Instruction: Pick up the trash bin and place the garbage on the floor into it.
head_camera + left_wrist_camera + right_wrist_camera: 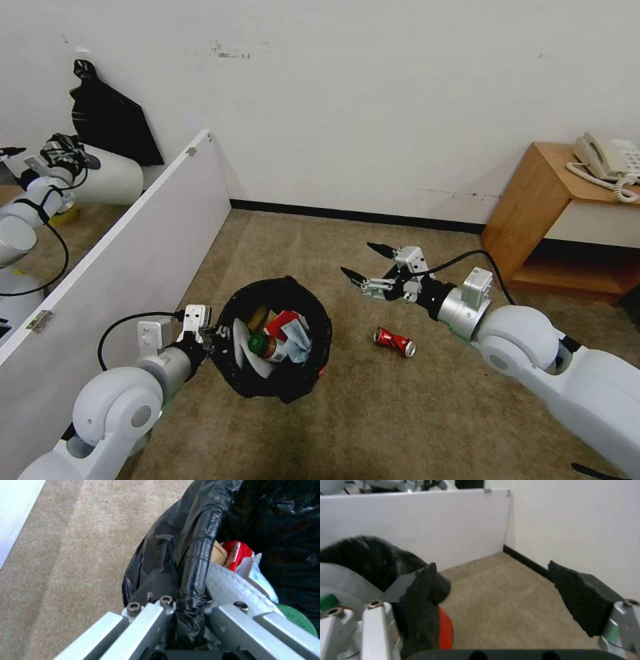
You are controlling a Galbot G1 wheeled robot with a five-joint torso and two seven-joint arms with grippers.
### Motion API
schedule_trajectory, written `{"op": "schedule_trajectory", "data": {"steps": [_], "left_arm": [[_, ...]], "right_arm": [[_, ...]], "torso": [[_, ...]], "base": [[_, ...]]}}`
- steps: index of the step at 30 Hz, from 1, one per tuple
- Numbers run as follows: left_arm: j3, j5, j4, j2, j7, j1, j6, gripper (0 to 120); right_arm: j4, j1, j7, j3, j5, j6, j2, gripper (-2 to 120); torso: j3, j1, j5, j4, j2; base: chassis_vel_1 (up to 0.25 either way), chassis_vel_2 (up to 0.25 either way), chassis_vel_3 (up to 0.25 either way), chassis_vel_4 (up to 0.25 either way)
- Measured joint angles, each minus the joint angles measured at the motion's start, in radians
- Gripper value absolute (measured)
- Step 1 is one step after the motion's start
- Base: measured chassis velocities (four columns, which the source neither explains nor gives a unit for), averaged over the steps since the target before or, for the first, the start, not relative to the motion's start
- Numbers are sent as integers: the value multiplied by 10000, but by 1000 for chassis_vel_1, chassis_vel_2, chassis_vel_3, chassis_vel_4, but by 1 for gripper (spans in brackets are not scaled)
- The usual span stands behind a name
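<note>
The trash bin (277,340) is pinched at its bag-lined rim by the left gripper (212,333); the crushed red can (394,341) — light, rigid — lies on the floor (400,413) near the wide-open, empty right gripper (368,262), best taken across its middle.

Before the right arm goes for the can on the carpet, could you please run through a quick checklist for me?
1. Left gripper clamped on the trash bin rim: ok.
2. Right gripper open and empty: ok.
3. Crushed red can lying free on the floor, beside the bin: ok.
4. Right gripper over the can: not ok, it hangs nearer the wall.
5. Bin opening facing up: ok.
6. Room left inside the bin: cannot tell.
</note>
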Motion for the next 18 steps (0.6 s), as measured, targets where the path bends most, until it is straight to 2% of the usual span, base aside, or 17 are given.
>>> {"op": "schedule_trajectory", "data": {"steps": [10, 18], "left_arm": [[-22, -23, 32, 40, 34, -43, 0, 0], [-31, -6, 49, -7, 41, -2, 0, 0]], "right_arm": [[-955, 50, 225, -135, -414, 236, 317, 99], [-1446, 3, 217, -108, -679, 401, 514, 100]], "torso": [[0, 0, 0, 1, 0], [0, 0, 0, 1, 0]], "base": [[0, 0, 0, 0], [0, 0, 0, 0]]}}
